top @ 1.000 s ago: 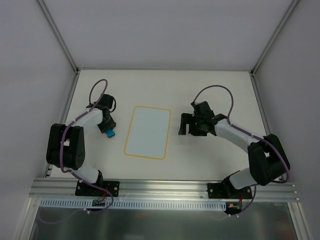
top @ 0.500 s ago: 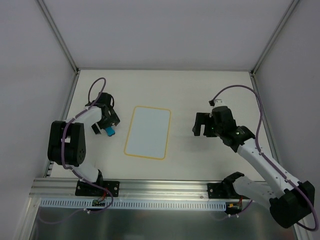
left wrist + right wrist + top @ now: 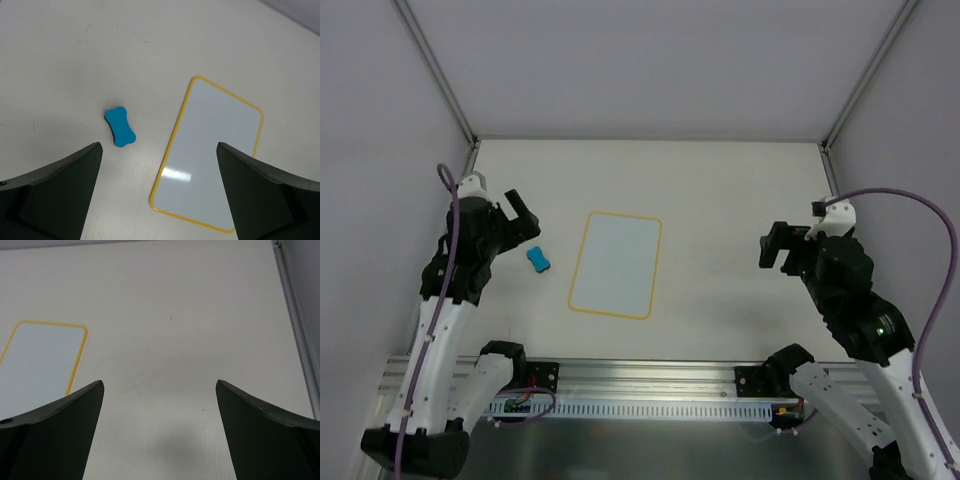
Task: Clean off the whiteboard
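Overhead, a pale tabletop (image 3: 720, 200) with two robot arms, described from left to right.

At the far left, the left gripper (image 3: 158, 145) hangs above the table. Its two dark fingers are spread wide and hold nothing.

Down towards 4 o'clock from it lies a small blue bone-shaped eraser (image 3: 539, 260), flat on the table and lying on a slant. Nothing touches it.

Just beside the eraser, at its 3 o'clock but apart from it, is the whiteboard (image 3: 614, 264), a flat white rectangle with a thin yellow-orange border and rounded corners. It sits near the middle of the table with its long side running from 12 to 6 o'clock, tipped slightly. Its surface looks plain white in every view, with no marks visible, so the erasing appears finished.

Well apart from the board, at its 3 o'clock, the right gripper (image 3: 159, 382) hangs over bare table. Its fingers are also spread wide and hold nothing.

Risks from here, as judgement only:
- Nothing holds the board down, so a further wipe could slide or turn it.
- The eraser is small and lies on a slant, so fingers closing out of line with it could push it away instead of gripping it.
- A faint mark could be hidden by the glare on the board in the left wrist view.
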